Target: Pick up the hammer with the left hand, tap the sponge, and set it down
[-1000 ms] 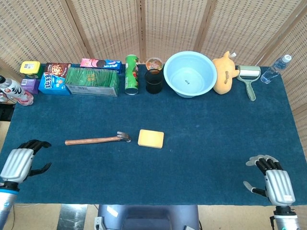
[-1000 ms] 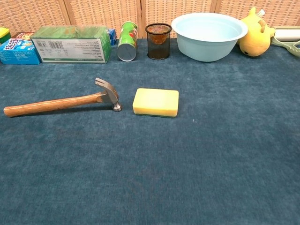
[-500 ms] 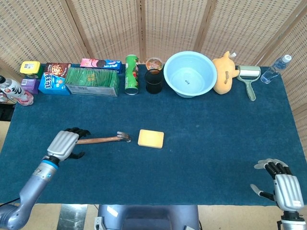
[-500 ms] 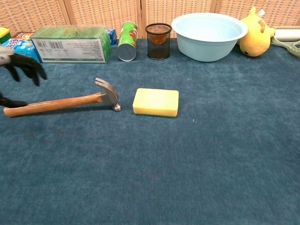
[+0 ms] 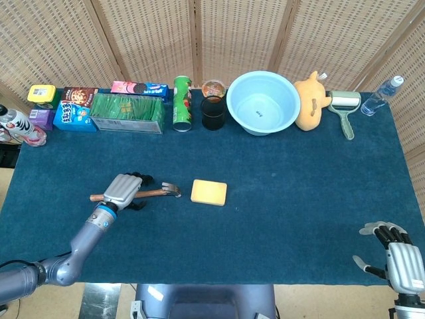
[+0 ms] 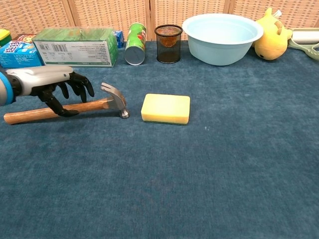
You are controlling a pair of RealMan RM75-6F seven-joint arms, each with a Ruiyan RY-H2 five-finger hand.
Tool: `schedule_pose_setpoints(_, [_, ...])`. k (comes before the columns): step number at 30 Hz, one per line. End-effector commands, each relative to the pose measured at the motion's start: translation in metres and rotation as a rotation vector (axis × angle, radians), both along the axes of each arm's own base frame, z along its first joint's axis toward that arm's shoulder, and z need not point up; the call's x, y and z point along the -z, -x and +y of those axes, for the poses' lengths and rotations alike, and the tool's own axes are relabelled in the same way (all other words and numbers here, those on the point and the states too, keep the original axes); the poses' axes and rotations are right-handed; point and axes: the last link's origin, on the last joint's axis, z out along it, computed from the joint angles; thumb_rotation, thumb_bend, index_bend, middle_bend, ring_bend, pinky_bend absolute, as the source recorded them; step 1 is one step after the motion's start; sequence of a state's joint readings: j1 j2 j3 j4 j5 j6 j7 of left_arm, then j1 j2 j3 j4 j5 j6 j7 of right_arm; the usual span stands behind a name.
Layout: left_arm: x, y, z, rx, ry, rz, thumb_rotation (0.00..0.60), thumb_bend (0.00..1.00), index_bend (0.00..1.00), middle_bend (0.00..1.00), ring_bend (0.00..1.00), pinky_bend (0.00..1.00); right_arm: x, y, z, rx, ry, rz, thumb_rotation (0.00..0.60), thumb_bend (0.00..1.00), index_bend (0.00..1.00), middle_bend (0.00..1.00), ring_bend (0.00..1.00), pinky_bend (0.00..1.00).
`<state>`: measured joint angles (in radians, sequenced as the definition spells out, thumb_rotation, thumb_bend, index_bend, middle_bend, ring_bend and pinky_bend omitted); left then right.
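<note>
The hammer point(image 5: 157, 193) point(image 6: 98, 104) lies flat on the blue cloth, wooden handle to the left, steel head just left of the yellow sponge point(image 5: 208, 192) point(image 6: 165, 108). My left hand point(image 5: 124, 189) point(image 6: 56, 83) hovers over the middle of the handle. Its fingers arch over the far side and the thumb reaches down on the near side, with no grip on the wood. My right hand point(image 5: 402, 256) hovers at the table's front right corner with fingers spread and nothing in it. It does not show in the chest view.
Along the back edge stand snack boxes point(image 5: 127, 112), a green can point(image 5: 182, 103), a mesh cup point(image 5: 213, 113), a light blue bowl point(image 5: 263, 106), a yellow plush point(image 5: 311, 100), a lint roller point(image 5: 344, 106) and a bottle point(image 5: 381, 96).
My left hand has swept in from the front left corner to above the hammer's handle. The right hand has moved slightly to the right. Hammer and sponge have not moved.
</note>
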<state>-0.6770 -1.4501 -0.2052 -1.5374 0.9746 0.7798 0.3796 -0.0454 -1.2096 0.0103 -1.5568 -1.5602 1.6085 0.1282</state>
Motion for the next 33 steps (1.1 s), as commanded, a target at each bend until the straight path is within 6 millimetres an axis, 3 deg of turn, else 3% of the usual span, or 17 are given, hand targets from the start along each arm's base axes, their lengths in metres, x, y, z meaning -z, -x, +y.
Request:
schedule_pose_setpoints(1, [0.008,-0.003,0.005,-0.036,0.030,-0.041,0.600,0.41,0.26,0.33,0.23,0.31,0.000,0.001,0.001,0.003,0.002,0.000,0.600,0.12,0.40,0.35,0.27,0.19])
schedule_pose_setpoints(24, [0.018,-0.005,0.010,-0.037,0.022,-0.062,0.600,0.48,0.28,0.33,0.28,0.44,-0.006,0.003,0.003,0.027,0.019,0.013,0.600,0.12,0.40,0.35,0.27,0.19])
schedule_pose_setpoints(33, [0.024,-0.006,0.009,-0.029,0.033,-0.045,0.600,0.48,0.29,0.33,0.29,0.44,-0.007,0.006,0.004,0.036,0.020,0.011,0.600,0.12,0.40,0.35,0.27,0.19])
